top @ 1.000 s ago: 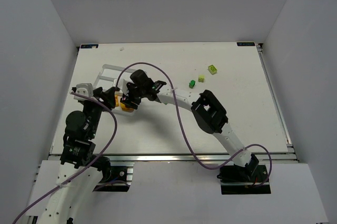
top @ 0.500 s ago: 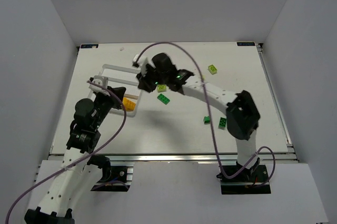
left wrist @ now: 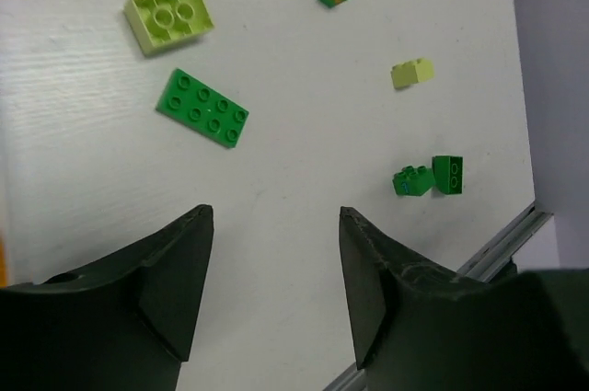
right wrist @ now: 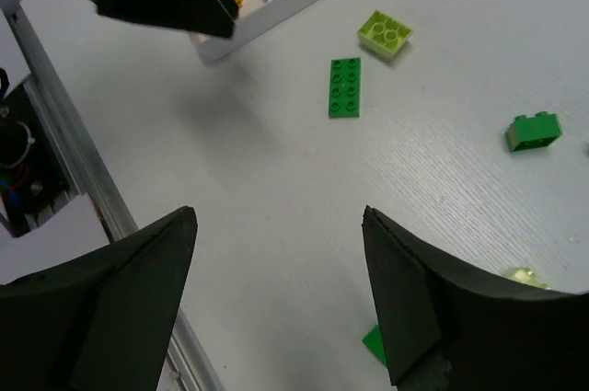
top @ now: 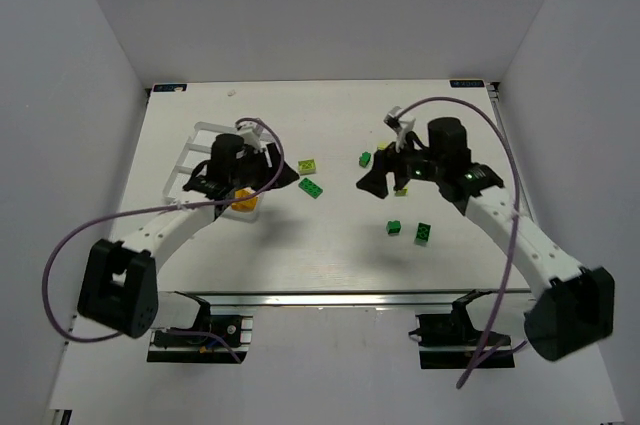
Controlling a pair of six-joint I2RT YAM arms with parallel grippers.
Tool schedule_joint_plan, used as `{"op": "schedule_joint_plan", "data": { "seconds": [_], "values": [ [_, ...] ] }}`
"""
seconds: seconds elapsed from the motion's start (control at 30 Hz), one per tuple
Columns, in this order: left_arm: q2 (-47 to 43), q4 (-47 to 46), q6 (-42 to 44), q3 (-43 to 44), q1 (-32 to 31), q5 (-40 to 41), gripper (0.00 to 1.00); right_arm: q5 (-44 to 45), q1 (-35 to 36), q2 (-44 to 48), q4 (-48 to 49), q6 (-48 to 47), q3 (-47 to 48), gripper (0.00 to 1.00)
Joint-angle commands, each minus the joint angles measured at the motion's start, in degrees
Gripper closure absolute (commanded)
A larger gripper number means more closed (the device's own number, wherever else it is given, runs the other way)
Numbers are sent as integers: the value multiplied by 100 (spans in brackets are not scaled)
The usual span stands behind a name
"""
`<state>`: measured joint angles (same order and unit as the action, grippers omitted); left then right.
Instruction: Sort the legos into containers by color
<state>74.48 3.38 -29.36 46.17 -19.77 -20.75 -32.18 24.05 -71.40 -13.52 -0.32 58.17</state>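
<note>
The white divided tray point(top: 188, 159) lies at the left, with an orange-yellow lego point(top: 243, 203) in its near compartment. My left gripper point(top: 285, 177) reaches over the tray's right side, open and empty point(left wrist: 276, 212). In front of it lie a lime brick point(left wrist: 170, 18) and a flat dark green brick point(left wrist: 202, 108). My right gripper point(top: 368, 183) hovers right of the middle, wide open and empty point(right wrist: 279, 212). The same lime brick point(right wrist: 385, 34) and flat green brick point(right wrist: 344, 87) lie between the two grippers.
Two dark green bricks point(top: 395, 228) point(top: 423, 233) sit near the front right. A green brick point(top: 365, 158) and a lime one point(top: 383, 148) lie behind the right gripper. A small lime piece point(left wrist: 411, 73) lies under the right arm. The table's front rail point(top: 330, 295) runs below.
The right arm has swung away from the tray to the right side and opened wide. The left arm has stretched out over the tray toward the middle, jaws open.
</note>
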Motion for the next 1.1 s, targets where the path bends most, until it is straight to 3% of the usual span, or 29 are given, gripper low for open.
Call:
{"op": "schedule_joint_plan", "data": {
  "seconds": [0.0,0.03,0.1,0.13,0.2,0.27,0.33,0.43,0.63,1.07],
  "values": [
    [505,672,-815,655,-570,605,33,-183,-322,810,324,75,-262,24],
    [672,786,-921,778,-685,938,31,-235,-453,968,289,93,-402,37],
    [1138,1103,-1307,1103,-879,1257,31,-428,-682,1057,367,146,-604,49],
    [1287,1208,-1413,1218,-1027,1536,30,-499,-831,1127,463,198,-718,61],
    [1692,1621,-1756,1648,-1169,1880,29,-710,-1095,1154,656,365,-983,65],
    [2077,2129,-2134,2129,-1336,2495,28,-911,-1393,1093,614,366,-992,61],
    [2316,2587,-2536,2483,-1406,2977,26,-1044,-1543,1005,483,296,-948,47],
    [2843,3273,-2994,3080,-1529,3270,25,-1202,-1684,1031,490,304,-992,41],
    [4037,4714,-3514,4468,-1705,3675,24,-1246,-1772,1321,570,304,-1221,38],
    [4830,5190,-3778,5226,-1820,3930,25,-1317,-1773,1655,552,392,-1229,38]
  ]
}}
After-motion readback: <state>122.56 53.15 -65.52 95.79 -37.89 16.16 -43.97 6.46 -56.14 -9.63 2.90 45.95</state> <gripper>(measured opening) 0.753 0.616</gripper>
